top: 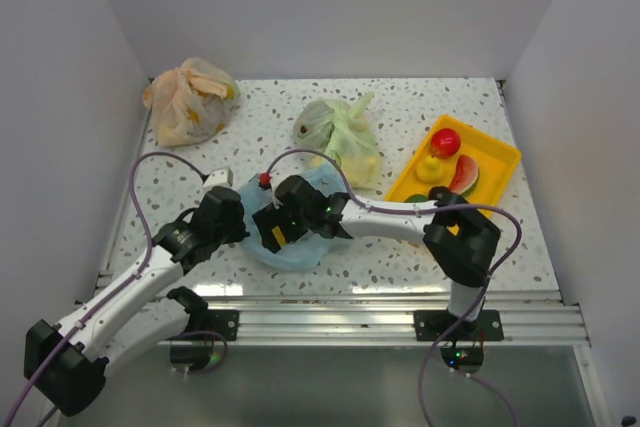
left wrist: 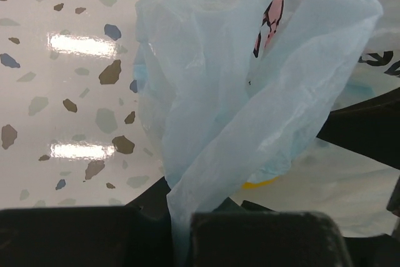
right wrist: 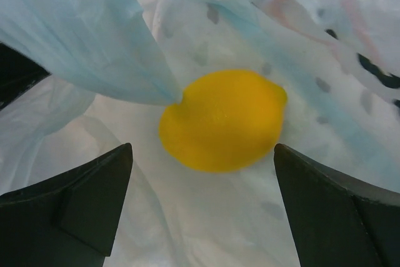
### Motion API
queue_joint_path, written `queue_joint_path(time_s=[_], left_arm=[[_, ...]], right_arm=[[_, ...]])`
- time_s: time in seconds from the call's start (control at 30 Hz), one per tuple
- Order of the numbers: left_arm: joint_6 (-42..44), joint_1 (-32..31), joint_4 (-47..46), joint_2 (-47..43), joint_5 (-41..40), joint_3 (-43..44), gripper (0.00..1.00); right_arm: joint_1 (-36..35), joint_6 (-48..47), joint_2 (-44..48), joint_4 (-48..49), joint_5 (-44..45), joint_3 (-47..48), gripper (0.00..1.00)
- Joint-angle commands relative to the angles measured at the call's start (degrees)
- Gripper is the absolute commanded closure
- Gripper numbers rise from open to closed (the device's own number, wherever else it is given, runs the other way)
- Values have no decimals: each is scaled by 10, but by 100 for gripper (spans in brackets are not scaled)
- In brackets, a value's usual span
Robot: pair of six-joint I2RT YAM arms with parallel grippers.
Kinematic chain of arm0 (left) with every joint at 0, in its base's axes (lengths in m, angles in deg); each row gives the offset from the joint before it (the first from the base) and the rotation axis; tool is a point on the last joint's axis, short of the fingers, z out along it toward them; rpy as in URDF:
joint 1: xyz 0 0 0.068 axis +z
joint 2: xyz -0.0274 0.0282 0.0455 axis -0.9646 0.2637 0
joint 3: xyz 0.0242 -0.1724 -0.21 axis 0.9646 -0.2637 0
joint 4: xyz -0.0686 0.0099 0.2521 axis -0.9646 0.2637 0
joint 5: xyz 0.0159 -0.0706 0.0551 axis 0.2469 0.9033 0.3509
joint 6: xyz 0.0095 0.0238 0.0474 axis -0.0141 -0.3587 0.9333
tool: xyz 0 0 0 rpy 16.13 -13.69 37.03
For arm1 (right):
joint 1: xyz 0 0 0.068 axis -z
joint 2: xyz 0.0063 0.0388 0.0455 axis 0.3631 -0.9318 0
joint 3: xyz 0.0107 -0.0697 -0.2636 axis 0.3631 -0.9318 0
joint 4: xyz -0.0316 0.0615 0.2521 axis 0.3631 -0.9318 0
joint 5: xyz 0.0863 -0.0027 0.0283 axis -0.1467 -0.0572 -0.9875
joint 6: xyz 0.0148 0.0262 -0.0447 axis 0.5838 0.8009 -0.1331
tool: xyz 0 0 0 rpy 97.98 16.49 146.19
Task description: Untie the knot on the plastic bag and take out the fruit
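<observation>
I have the thin, translucent light blue plastic bag [top: 300,255] lying on the speckled white table [top: 420,102], just in front of the two arm bases, with both grippers over it. The left gripper [left wrist: 181,229] is pressed together on a fold of the bag's film, which runs down into the narrow gap between its dark fingers and holds that side of the mouth up. The right gripper [right wrist: 202,173] is spread wide inside the opening, empty, and a small yellow toy lemon [right wrist: 222,120] lies on the bag's inner film between its fingers, touching neither.

I see no tied knot in any view. With the mouth gaping like this, I judge the untying done.

Much of the emptying looks done as well. In the yellow plastic tray [top: 490,152], well off to the right, sit a red apple [top: 446,142], a yellow pear [top: 430,169], a watermelon slice [top: 465,175] and a green round fruit [top: 417,199]. The lemon is left to lift out. I cannot tell whether anything else hides under the crumpled film.

The pale green bag [top: 340,132] and the orange bag [top: 190,97] sit further back, tied and apart from the grippers.
</observation>
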Motion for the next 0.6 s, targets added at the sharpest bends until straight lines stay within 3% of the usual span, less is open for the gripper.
queue_joint_path(time_s=[0.0, 0.23, 0.33, 0.37, 0.4, 0.5, 0.57], left_arm=[[-8, 1, -11, -5, 7, -5, 100], [-9, 1, -11, -8, 10, -8, 100], [-9, 1, -10, -6, 6, -8, 100], [-9, 1, -7, -7, 3, -7, 100], [-8, 1, -5, -8, 1, -6, 100], [-6, 1, 1, -8, -12, -3, 100], [-4, 1, 4, -8, -16, 1, 100]], right_arm=[[-4, 27, -32, 64, -11, 0, 1], [-4, 27, -56, 100, 5, 5, 5], [-4, 22, -51, 101, 9, -5, 22], [-4, 20, -42, 102, 9, -7, 31], [-4, 18, -35, 102, 11, -13, 47], [-4, 4, 4, 90, 16, -28, 69], [-4, -11, 41, 77, 28, -32, 75]])
